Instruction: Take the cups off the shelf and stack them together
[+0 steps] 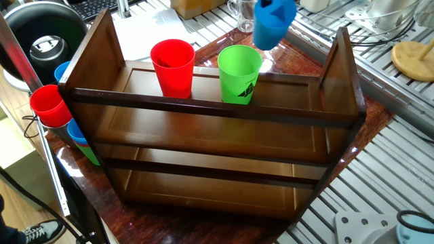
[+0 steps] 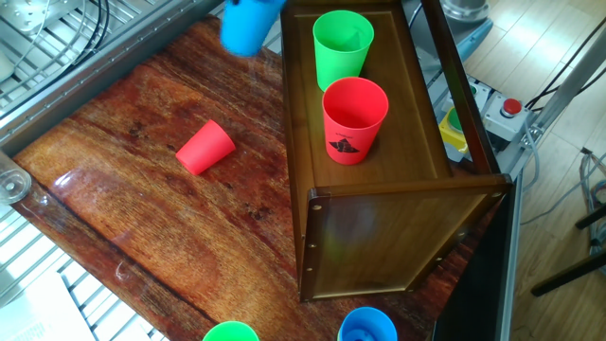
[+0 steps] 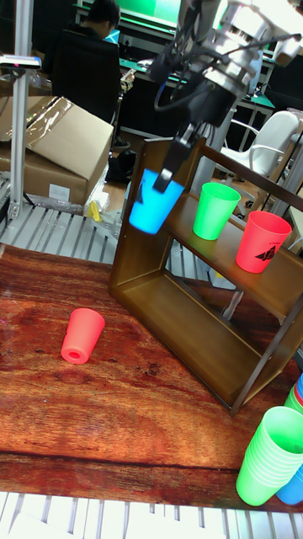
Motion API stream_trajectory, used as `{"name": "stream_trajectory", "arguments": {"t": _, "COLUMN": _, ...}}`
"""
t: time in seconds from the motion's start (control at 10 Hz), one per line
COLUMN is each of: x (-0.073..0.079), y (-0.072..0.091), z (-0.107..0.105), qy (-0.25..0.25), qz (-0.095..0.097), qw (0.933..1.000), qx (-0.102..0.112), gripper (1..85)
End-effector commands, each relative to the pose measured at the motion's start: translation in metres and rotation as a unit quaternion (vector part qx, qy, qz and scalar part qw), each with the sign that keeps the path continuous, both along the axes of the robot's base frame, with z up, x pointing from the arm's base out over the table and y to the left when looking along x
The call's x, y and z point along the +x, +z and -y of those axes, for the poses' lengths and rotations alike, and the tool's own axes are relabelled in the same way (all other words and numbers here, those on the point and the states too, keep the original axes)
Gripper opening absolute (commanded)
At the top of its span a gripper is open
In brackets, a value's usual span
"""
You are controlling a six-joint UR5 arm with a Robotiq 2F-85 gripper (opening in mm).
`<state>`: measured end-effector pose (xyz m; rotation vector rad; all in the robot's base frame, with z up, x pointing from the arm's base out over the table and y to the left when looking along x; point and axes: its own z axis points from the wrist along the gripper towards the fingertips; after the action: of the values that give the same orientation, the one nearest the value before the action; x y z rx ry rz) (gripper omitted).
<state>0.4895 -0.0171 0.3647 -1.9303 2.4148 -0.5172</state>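
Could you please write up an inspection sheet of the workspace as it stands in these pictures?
Surface: glossy wooden tabletop, metal slats around it.
Job's things: blue cup held aloft beside the shelf; green cup and red cup upright on the top tier; second red cup lying on the tabletop.
Clutter: column of nested cups at the table edge.
Grippers: gripper, jaws shut on the blue cup.
Cables: black cables over the slats.
Surroundings: cardboard box, seated person.
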Motion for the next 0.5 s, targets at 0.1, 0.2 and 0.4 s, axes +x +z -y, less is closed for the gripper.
{"name": "stream_trajectory", "arguments": {"t": 0.1, "x": 0.002, "y": -0.016, "z": -0.007, "qy": -0.008, "qz": 0.002, "qw": 0.9995, "qx": 0.031, "gripper": 1.3}}
{"name": "stream_trajectory", "arguments": {"t": 0.2, "x": -0.009, "y": -0.019, "z": -0.014, "qy": -0.020, "qz": -0.016, "qw": 0.9986, "qx": 0.045, "gripper": 1.3}}
{"name": "stream_trajectory", "arguments": {"t": 0.4, "x": -0.023, "y": -0.021, "z": -0.013, "qy": -0.065, "qz": -0.034, "qw": 0.9961, "qx": 0.050, "gripper": 1.3}}
